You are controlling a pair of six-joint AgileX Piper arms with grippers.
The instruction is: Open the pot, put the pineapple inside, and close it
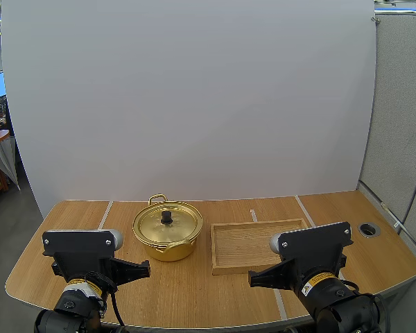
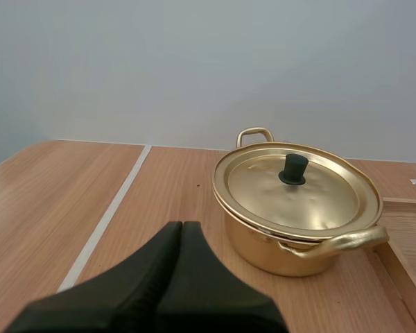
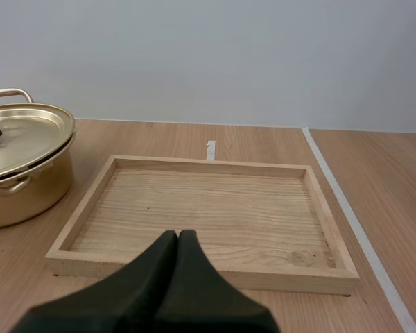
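High view shows the pot (image 1: 168, 250), lid (image 1: 168, 225) on, standing on the counter (image 1: 69, 222) just left of the wooden tray (image 1: 256, 243). Left claw (image 2: 182, 229) and right claw (image 3: 178, 237) are both closed, empty.

bright even light; soft sheen on lid (image 2: 319, 201)

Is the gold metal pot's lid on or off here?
On: the gold lid with black knob sits flat on the gold metal pot.

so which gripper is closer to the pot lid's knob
Left. The left gripper sits shut just short of the pot and its knob; the right gripper, also shut, sits before the wooden tray, with the pot off to its left.
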